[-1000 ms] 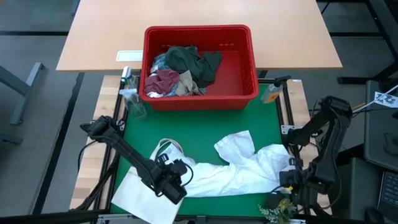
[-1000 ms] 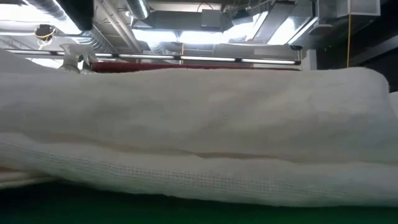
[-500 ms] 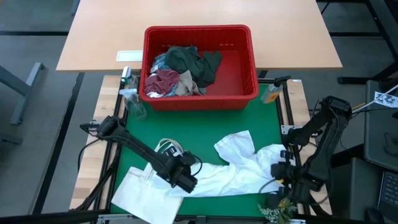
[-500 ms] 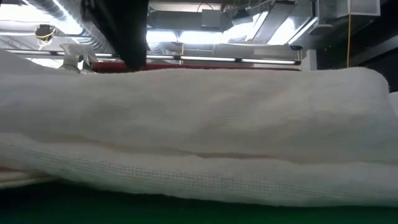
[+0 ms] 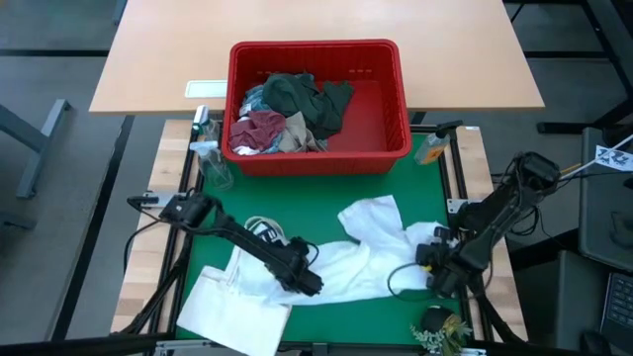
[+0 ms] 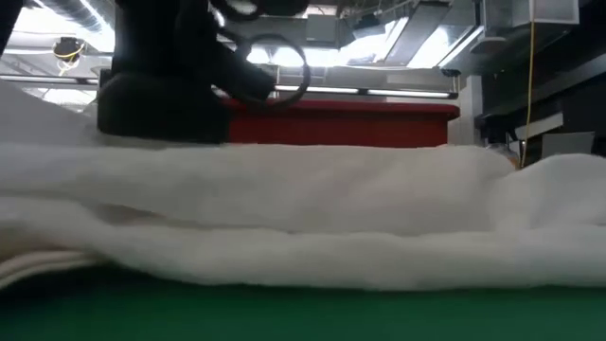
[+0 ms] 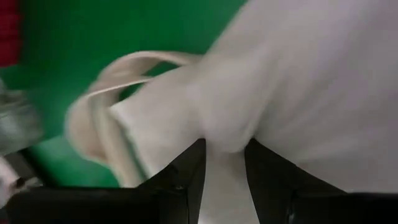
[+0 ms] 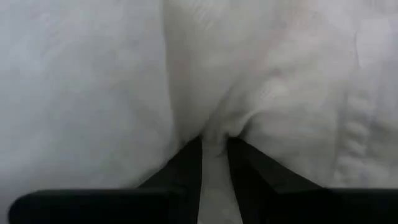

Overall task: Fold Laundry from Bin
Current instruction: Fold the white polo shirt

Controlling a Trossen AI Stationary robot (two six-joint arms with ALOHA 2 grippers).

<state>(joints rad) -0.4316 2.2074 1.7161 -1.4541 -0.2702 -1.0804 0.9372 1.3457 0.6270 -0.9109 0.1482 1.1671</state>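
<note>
A white garment point(image 5: 366, 262) lies crumpled across the green mat point(image 5: 297, 203), and both grippers are shut on it. My left gripper point(image 5: 309, 285) is at its left near part and my right gripper point(image 5: 432, 269) at its right end. The red bin point(image 5: 316, 104) stands at the mat's far edge and holds dark green point(image 5: 307, 99), maroon point(image 5: 259, 131) and beige pieces. In the low view the white garment point(image 6: 303, 218) fills the foreground, with the bin's rim point(image 6: 360, 118) behind it. My left gripper pinches a bunched fold of the white garment point(image 7: 225, 140) between its two fingers point(image 7: 189, 174), slanting down from the table's left. The cloth around it rests on the mat. My right gripper pinches a puckered fold of the garment point(image 8: 217, 134) between its two fingers point(image 8: 186, 171), coming from above and pointing down. The cloth spreads slack around the fingers.
A flat white tote bag point(image 5: 227, 309) lies at the near left, its handles point(image 5: 262, 232) looped beside the garment. Bottles stand at the mat's far corners point(image 5: 208, 148) point(image 5: 431, 148). A wooden table point(image 5: 158, 59) lies beyond the bin.
Both grippers have sunk toward the mat, still shut on the garment. The left one has gone toward the table's right and tipped downward; the right one has gone toward the left and far. The garment has come down and bunched shorter, so the bin now shows in the low view.
</note>
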